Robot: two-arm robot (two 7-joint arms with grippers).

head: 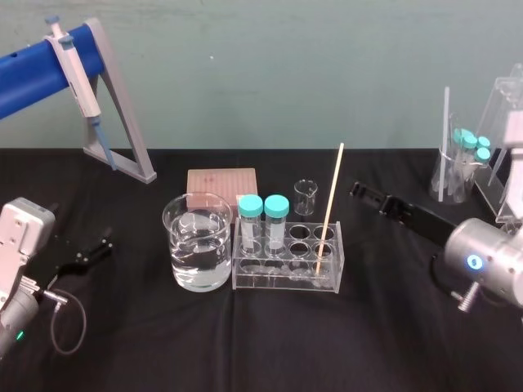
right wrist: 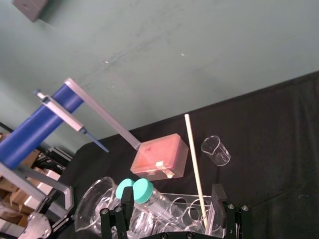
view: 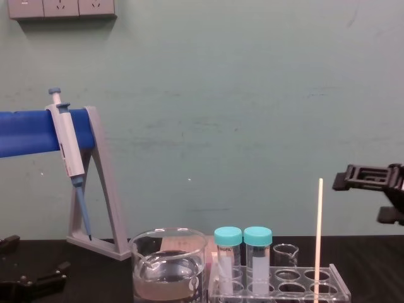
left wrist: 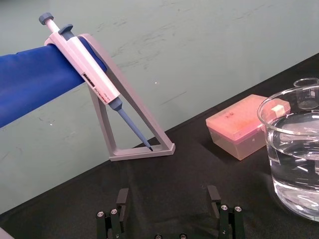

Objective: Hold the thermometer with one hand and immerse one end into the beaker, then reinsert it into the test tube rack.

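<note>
Thermometer (head: 333, 204) is standing in a right-end hole of the test tube rack (head: 278, 282), leaning slightly, with its top well above the two capped tubes (head: 263, 220). The beaker (head: 200, 261) is just left of the rack, touching or nearly so, and roughly half full of clear liquid.

My right end effector (head: 364, 193) is to the right of the rack, above the worktop (head: 392, 343), released with jaws wide and nothing held. In the right wrist view the rod sits between the fingers (right wrist: 217, 194), close to one side. My left end effector (left wrist: 168, 196) is also released, low at the far left and idle.

Step as I read it: pre-grasp, with pickup, dip and reinsert all not yet done. Next move: centre on the upper shaft, clench gently, lift straight up clear of the hole, and stay off the tubes on the way to the beaker.
</note>
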